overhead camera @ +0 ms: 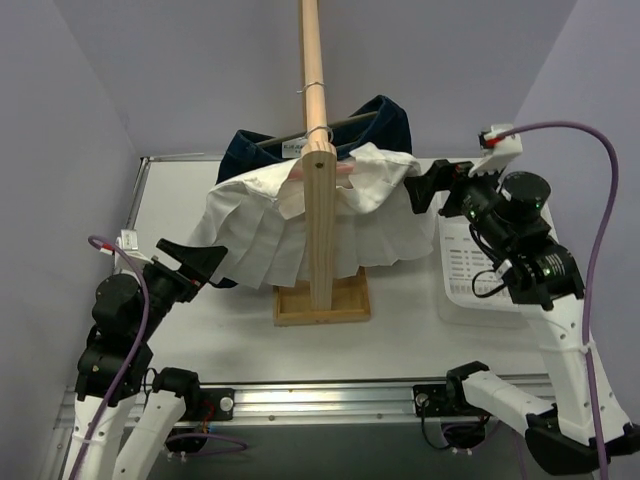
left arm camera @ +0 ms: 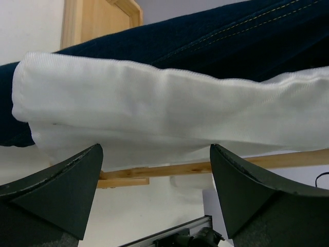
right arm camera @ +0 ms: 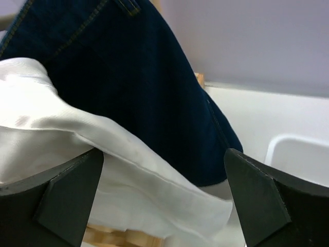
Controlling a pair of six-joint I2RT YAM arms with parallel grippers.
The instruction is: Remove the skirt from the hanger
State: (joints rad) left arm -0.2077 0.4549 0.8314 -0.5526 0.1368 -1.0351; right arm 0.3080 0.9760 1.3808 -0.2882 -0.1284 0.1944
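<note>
White table (overhead camera: 400, 340) between lilac walls (overhead camera: 180, 70); skirt (overhead camera: 255, 235) on central wooden stand (overhead camera: 322, 220)

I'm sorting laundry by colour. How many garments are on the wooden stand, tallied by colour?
White: 1, the white skirt
Dark blue: 1, the denim garment
Total: 2

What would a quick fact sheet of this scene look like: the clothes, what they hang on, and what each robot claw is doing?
white skirt: hanging from a hanger on the wooden stand, not yet removed
dark denim garment: hanging behind the skirt on the same stand
left gripper: open, facing the skirt's left edge
right gripper: open, facing the skirt's right edge, with denim just behind it
</note>
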